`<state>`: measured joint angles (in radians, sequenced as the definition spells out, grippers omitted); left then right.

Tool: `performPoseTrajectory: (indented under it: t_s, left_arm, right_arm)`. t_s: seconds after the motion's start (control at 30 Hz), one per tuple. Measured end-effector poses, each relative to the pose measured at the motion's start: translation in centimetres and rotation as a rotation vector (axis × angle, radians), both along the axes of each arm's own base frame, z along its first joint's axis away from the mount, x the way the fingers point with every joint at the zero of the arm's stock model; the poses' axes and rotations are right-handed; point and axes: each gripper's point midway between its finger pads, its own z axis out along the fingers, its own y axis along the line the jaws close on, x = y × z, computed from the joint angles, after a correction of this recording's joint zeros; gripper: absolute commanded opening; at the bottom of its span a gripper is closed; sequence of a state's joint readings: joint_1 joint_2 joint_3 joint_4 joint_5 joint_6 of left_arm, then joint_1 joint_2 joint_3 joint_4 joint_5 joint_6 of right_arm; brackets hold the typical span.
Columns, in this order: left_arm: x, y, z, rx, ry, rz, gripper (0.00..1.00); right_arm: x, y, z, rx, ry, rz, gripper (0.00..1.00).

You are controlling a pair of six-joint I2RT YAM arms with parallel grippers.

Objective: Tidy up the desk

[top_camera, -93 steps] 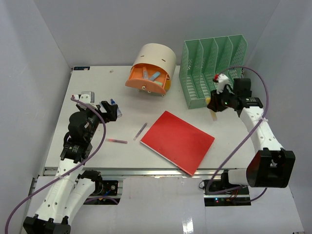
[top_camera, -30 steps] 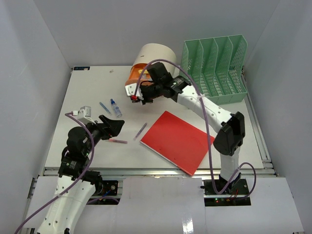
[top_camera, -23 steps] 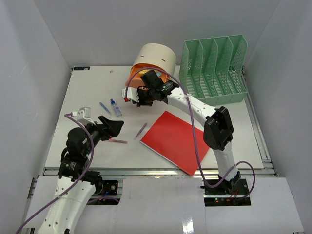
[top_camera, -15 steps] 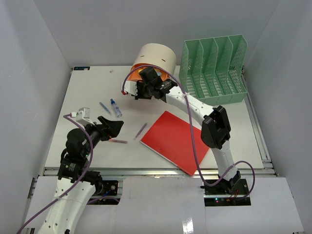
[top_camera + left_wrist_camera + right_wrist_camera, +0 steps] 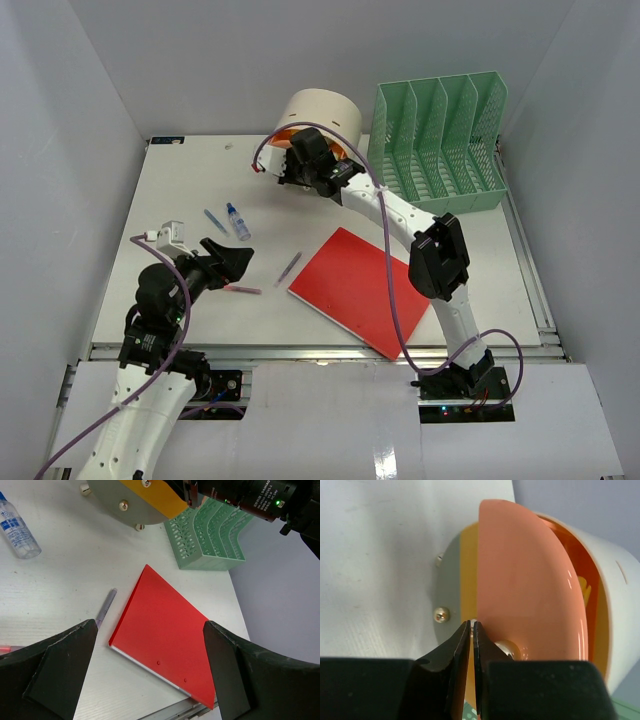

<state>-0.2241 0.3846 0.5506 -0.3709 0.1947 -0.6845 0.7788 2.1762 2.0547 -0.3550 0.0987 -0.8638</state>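
The white desk carries a red folder, a grey pen, a pink pen, a blue pen and a small bottle. At the back stands a cream round container. My right gripper is at its front, shut. In the right wrist view the right gripper has its tips at the edge of the container's orange lid, beside a round knob. My left gripper hangs open high above the pink pen. The left wrist view frames the folder between its fingers.
A green slotted file rack stands at the back right, next to the container. The metal rail runs along the desk's front edge. White walls enclose the left, back and right sides.
My right gripper has moved from beside the file rack to the container's front, and the orange lid has swung in against the cream shell. The left arm has barely moved.
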Motion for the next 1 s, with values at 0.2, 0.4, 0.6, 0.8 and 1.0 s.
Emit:
performPoseTrajectory:
  t_s: [0.2,0.4,0.6,0.8,1.0]
  left_arm:
    - [0.1,-0.1,-0.1,-0.007,0.007,0.001,0.98]
    - [0.6,-0.2,-0.7,-0.009,0.032,0.001,0.98]
    - [1.1,-0.6,-1.9,-0.017,0.06,-0.01,0.98]
    - [1.5,-1.2,-2.7,-0.03,0.08,-0.037,0.98]
    - [2.5,-2.7,-3.1,-0.053,0.101,-0.105,0.98]
  right_arm:
    - [2.2,-1.9,0.2,0.025,-0.011,-0.064,0.17]
    - [3.2,-2.9,0.3,0.04,-0.008,-0.072,0.18]
    - [3.4,-3.3,0.0,0.045,0.003,-0.064,0.21]
    - [3.3,-3.2,-0.1,0.06,0.021,-0.034,0.25]
    - [-1.4,-3.0,0.4,0.1,0.179,0.136,0.35]
